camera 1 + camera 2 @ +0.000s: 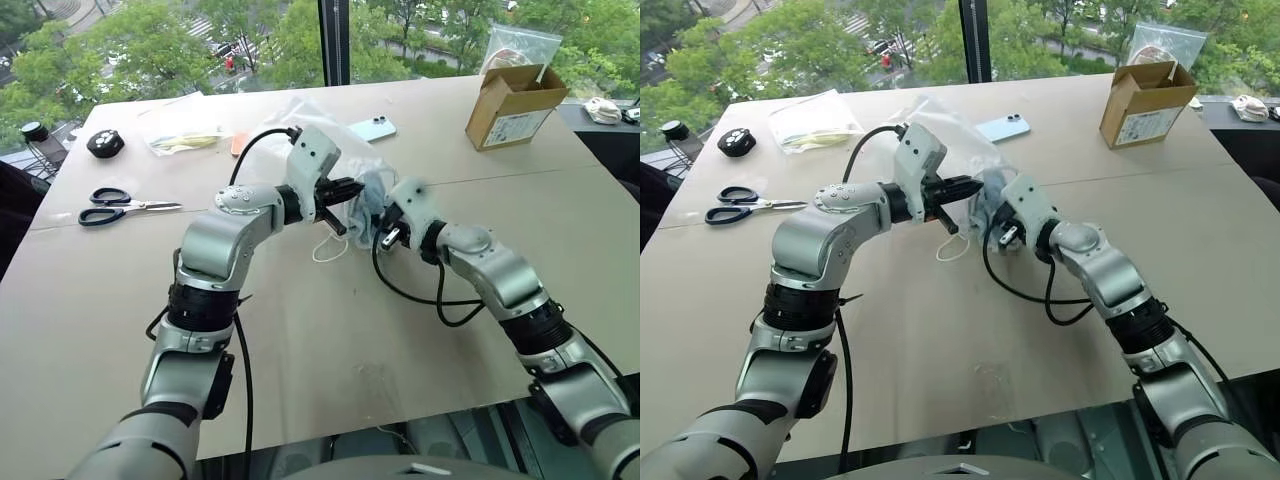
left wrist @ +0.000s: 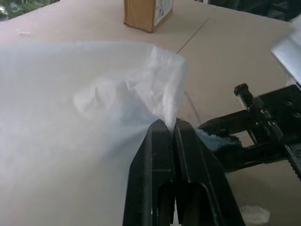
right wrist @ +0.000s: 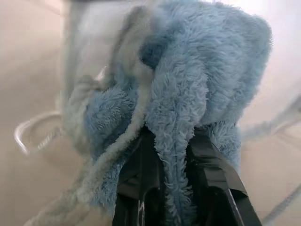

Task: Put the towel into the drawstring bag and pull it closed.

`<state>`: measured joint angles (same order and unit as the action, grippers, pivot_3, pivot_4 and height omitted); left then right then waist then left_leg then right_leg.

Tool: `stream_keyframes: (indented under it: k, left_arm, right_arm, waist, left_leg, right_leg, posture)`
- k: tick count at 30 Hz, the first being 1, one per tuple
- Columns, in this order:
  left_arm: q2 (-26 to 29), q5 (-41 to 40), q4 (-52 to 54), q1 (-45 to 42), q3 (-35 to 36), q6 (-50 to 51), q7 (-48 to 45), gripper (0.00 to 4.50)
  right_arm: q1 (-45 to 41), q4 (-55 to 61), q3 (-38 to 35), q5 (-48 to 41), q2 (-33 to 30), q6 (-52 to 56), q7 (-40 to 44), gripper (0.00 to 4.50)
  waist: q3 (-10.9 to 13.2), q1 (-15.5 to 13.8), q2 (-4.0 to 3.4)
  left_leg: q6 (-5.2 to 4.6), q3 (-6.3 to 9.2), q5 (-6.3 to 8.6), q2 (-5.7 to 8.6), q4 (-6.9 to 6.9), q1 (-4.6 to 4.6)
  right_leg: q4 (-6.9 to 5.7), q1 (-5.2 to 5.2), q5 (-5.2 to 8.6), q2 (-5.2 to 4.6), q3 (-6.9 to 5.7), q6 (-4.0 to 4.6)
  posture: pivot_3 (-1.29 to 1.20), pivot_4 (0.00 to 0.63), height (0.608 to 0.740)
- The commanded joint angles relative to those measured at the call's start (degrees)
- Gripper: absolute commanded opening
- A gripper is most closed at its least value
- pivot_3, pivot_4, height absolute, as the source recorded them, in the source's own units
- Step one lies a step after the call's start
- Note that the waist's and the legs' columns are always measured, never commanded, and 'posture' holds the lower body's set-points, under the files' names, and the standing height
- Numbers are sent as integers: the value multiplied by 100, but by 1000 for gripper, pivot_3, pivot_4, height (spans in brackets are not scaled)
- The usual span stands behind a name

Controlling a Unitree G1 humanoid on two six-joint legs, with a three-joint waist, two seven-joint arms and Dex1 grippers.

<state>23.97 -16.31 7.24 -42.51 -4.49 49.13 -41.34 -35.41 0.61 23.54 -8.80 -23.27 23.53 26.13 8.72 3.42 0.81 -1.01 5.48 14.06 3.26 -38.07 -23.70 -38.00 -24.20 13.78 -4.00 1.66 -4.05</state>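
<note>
The setting looks like an office or test room on an upper floor: a tall window (image 1: 200, 45) from ten to two o'clock overlooks treetops and a street below. A large beige table (image 1: 330, 350) carries desk odds and ends: scissors (image 1: 125, 207) at nine o'clock, a phone (image 1: 372, 128) at twelve, a cardboard box (image 1: 512, 105) at two.

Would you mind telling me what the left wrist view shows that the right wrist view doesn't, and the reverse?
Left wrist view alone: the left gripper shut on the drawstring bag, pinching its white fabric, with the cardboard box on the table behind.

Right wrist view alone: close up, the right gripper shut on the towel, a fluffy fold clamped between its black fingers, and a loop of white cord.

Both: the bag's translucent fabric, the beige tabletop and the right gripper holding blue towel.
</note>
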Motion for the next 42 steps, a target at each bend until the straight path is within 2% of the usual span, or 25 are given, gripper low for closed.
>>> stream_keyframes:
  k: [1, 3, 8, 14, 16, 19, 21, 23, 27, 28, 30, 35, 36, 42]
  left_arm:
    - [187, -187, 166, 23, -38, -118, -282, 0]
    - [300, -190, 200, 122, -190, -153, -426, 0]
    - [422, -371, 404, 333, -331, -67, -654, 0]
    - [306, -807, 618, 379, -177, 281, -643, 0]
    - [253, -957, 629, 353, -78, 403, -581, 0]
    - [152, -1137, 614, 311, 29, 518, -461, 0]
    - [85, -1174, 576, 272, 55, 529, -363, 0]
    - [28, -1211, 527, 235, 79, 512, -292, 0]
    - [-130, -1215, 326, 59, 208, 406, -87, 0]
    - [-156, -1203, 241, -7, 239, 369, -39, 0]
    - [-191, -1156, 93, -120, 278, 257, 41, 0]
    - [-265, -950, -341, -336, 314, -95, 256, 0]
    - [-266, -893, -408, -351, 292, -180, 279, 0]
    - [-346, -683, -807, -423, 318, -560, 416, 0]
  right_arm:
    - [-52, -82, -31, 526, 89, -1028, 57, 26]
    - [2, -82, -411, 195, 443, -969, -21, 26]
    - [88, 372, -1878, -1764, 1694, 801, -473, 26]
    - [-6, 286, -3769, -4260, 3134, 2185, -1972, 26]
    - [-96, 205, -4222, -4966, 3503, 2277, -2516, 26]
    - [-273, 48, -4748, -6574, 4051, 2039, -3644, 26]
    - [-356, -66, -4851, -7434, 4195, 1811, -4349, 26]
    - [-381, -133, -4769, -7880, 4168, 1596, -4816, 26]
    - [-174, -66, -4142, -7895, 3827, 1646, -5086, 26]
    - [-113, -46, -3996, -7783, 3723, 1678, -5084, 774]
    - [17, 8, -3684, -7455, 3435, 1790, -4993, 1325]
    - [211, 360, -2603, -6016, 2277, 2337, -4074, 3786]
    - [248, 434, -2467, -5823, 2093, 2403, -3845, 4143]
    - [549, 1274, -2011, -5195, 742, 2829, -2226, 4143]
  waist:
    - [0, -1, 0]
    - [0, -7, 1]
    - [0, -73, 1]
    - [0, -139, 0]
    - [2, -143, -2]
    - [2, -133, -3]
    - [2, -116, -3]
    - [3, -77, -5]
    - [2, -40, -6]
    - [3, -29, -6]
    - [2, -9, -6]
    - [2, -31, -6]
    - [2, -28, -4]
    - [2, -83, -5]
  left_leg:
    - [0, 1, 0, -3, 0, 0]
    - [1, 3, 0, -5, 1, 0]
    - [1, 8, 0, -8, 1, -3]
    - [1, 17, 0, -8, 2, -2]
    - [1, 17, 0, -7, 2, -2]
    - [0, 14, 0, -1, 3, -2]
    - [0, 15, 0, -2, 4, -1]
    - [0, 13, 0, -4, 7, 0]
    - [-1, -2, 0, -8, 14, 9]
    - [-2, -4, 0, -8, 14, 9]
    - [-2, -6, 0, -8, 14, 9]
    - [-3, -4, 0, -3, 5, 4]
    - [-3, -5, 0, -1, 3, 4]
    - [-8, -4, 3, -3, 2, 1]
  right_leg:
    - [0, 0, 0, 2, 0, 0]
    - [-1, 0, 0, 2, 0, 0]
    - [2, 1, -1, -1, 0, 2]
    - [1, 2, -1, -3, -6, 2]
    - [2, 2, -1, -3, -5, 3]
    - [2, 2, -1, -5, -4, 2]
    - [1, 1, -1, -4, -4, 3]
    - [-2, 1, -1, -3, -4, 3]
    - [-5, 0, -1, 4, 8, 2]
    - [-5, 0, -1, 6, 9, 2]
    - [-5, 0, -1, 6, 10, 2]
    - [0, 2, 0, 5, 7, 1]
    - [0, 3, 0, 4, 7, 1]
    - [0, 3, 0, 5, 5, 1]
  posture:
    - [0, 150, 740]
    - [0, 150, 740]
    - [0, 150, 740]
    - [0, 150, 740]
    - [0, 150, 740]
    - [0, 150, 740]
    - [0, 150, 740]
    - [0, 150, 740]
    - [0, 150, 740]
    - [0, 150, 740]
    - [0, 150, 740]
    - [0, 150, 740]
    - [0, 150, 740]
    - [0, 150, 740]
